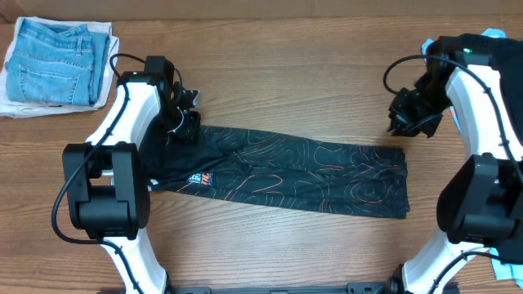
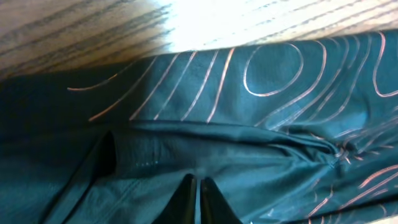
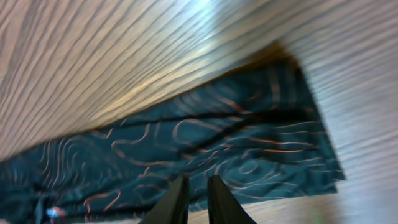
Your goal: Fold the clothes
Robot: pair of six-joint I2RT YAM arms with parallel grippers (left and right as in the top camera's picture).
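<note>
The clothes, a black shirt (image 1: pixel 286 175) with thin orange contour lines, lies folded into a long strip across the middle of the table. A small logo shows near its left end. My left gripper (image 1: pixel 184 118) is low over the strip's upper-left corner. In the left wrist view its tips (image 2: pixel 199 183) are shut just above the dark cloth (image 2: pixel 249 93), with no fold seen between them. My right gripper (image 1: pixel 409 122) hangs above bare wood beyond the strip's upper-right corner. In the right wrist view it (image 3: pixel 197 183) is nearly closed and empty, high over the shirt's right end (image 3: pixel 249 143).
Folded light-blue jeans (image 1: pixel 57 61) rest on a white cloth (image 1: pixel 16 106) at the back left corner. Both arm bases stand at the near edge, left (image 1: pixel 102 200) and right (image 1: pixel 482 204). A pale blue item (image 1: pixel 494 34) peeks in at the back right.
</note>
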